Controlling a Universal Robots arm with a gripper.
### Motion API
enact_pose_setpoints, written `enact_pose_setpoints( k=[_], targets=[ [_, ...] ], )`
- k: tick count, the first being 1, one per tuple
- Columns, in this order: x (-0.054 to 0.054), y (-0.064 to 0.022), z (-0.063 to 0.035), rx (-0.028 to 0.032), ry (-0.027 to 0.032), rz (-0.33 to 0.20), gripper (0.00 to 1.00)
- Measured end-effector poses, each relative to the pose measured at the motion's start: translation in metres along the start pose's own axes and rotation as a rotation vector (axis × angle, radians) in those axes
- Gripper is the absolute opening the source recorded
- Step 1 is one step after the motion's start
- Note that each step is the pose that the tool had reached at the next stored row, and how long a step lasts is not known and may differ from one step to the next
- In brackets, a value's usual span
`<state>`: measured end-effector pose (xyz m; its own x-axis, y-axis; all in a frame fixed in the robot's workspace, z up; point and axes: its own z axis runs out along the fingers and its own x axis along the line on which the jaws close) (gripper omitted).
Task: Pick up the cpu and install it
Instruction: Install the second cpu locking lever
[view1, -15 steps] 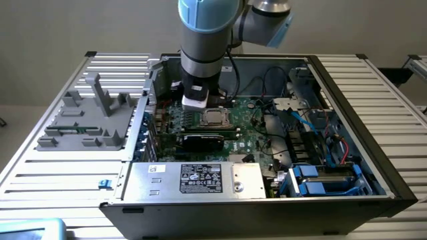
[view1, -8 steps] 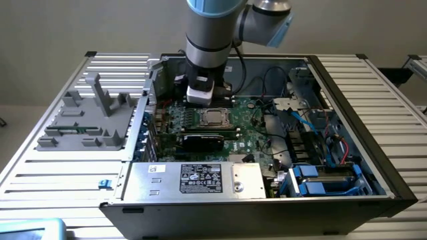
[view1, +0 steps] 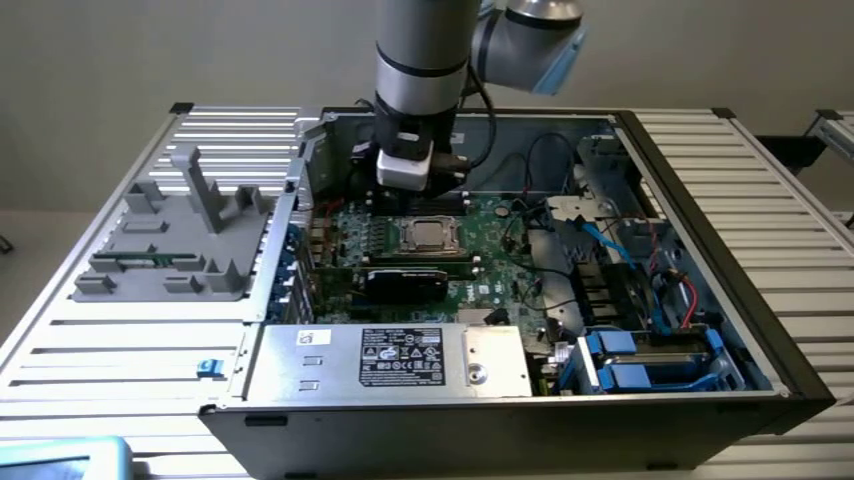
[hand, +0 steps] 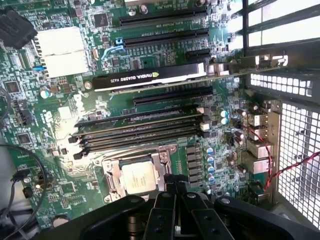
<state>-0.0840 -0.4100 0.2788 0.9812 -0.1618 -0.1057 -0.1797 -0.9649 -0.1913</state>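
The cpu (view1: 427, 235), a small square chip with a shiny silver top, lies flat inside the metal-framed socket (view1: 403, 236) on the green motherboard of the open computer case. In the wrist view the cpu (hand: 138, 177) sits in the socket frame (hand: 111, 176), just left of my fingertips. My gripper (view1: 420, 195) hangs on the arm a little above and behind the socket. Its black fingers (hand: 162, 215) meet at the gripper's tip (hand: 175, 187), shut with nothing between them.
A black graphics card (hand: 150, 77) and long memory slots (hand: 140, 127) lie beside the socket. A silver box with a white label (view1: 400, 355) fills the case's front. Cables (view1: 601, 240) and blue drive bays (view1: 654, 360) crowd the exterior view's right. A grey fixture (view1: 174, 240) stands outside the case.
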Motion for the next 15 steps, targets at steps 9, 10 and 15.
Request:
enact_pose_setpoints(
  k=[9,10,15],
  targets=[
    [-0.002,-0.0115,-0.0053,-0.0477,0.0234,0.001,0.11],
    [-0.002,-0.0115,-0.0053,-0.0478,0.0234,0.001,0.11],
    [-0.002,-0.0115,-0.0053,-0.0478,0.0234,0.001,0.11]
  ],
)
